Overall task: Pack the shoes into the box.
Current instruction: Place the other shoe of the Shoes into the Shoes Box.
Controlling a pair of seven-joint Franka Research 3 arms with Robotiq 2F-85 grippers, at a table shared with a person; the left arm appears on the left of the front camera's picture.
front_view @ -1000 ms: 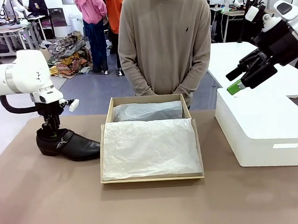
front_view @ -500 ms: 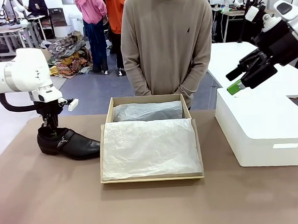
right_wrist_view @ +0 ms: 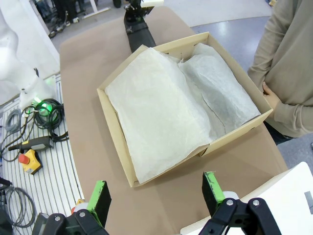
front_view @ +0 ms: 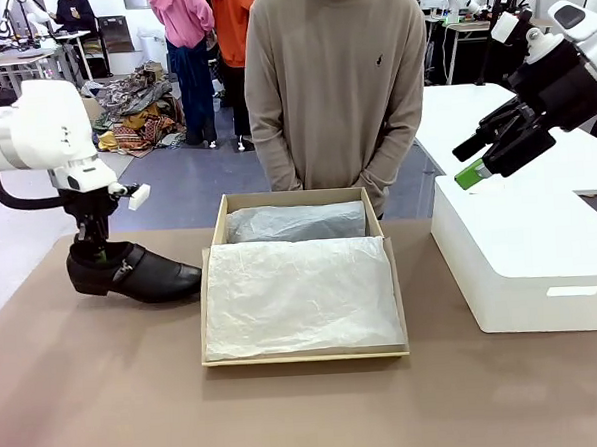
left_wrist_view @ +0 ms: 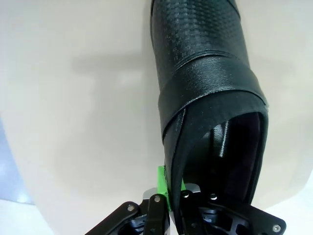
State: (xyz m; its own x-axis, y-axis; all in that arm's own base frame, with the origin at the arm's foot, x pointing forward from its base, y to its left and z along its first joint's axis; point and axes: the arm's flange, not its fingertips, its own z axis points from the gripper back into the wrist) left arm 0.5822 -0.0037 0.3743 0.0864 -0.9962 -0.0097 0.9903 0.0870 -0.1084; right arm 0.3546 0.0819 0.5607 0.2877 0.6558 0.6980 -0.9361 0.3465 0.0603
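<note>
The left claw (front_view: 98, 249) is clenched on the back rim of a glossy black dress shoe (front_view: 136, 274). It comes down from above into the heel opening. In the left wrist view one green pad (left_wrist_view: 164, 188) presses the outside of the heel collar and the other finger sits inside the shoe (left_wrist_view: 205, 83), whose textured toe points away from the camera.

The shoe is at the left of the brown table (front_view: 107, 394), just beside the left wall of the cardboard shoebox (front_view: 305, 356), with its pointed toe towards the box. The heel may be raised slightly off the table, but the front view does not settle this.

The shoebox sits in the middle of the table, lined with crinkled white tissue paper (front_view: 300, 293). A person in a beige sweater (front_view: 336, 81) stands behind it at the far edge.

The right claw (front_view: 463, 165) is released, with its fingers spread wide. It hangs in the air above a large white box (front_view: 521, 262) at the right.
</note>
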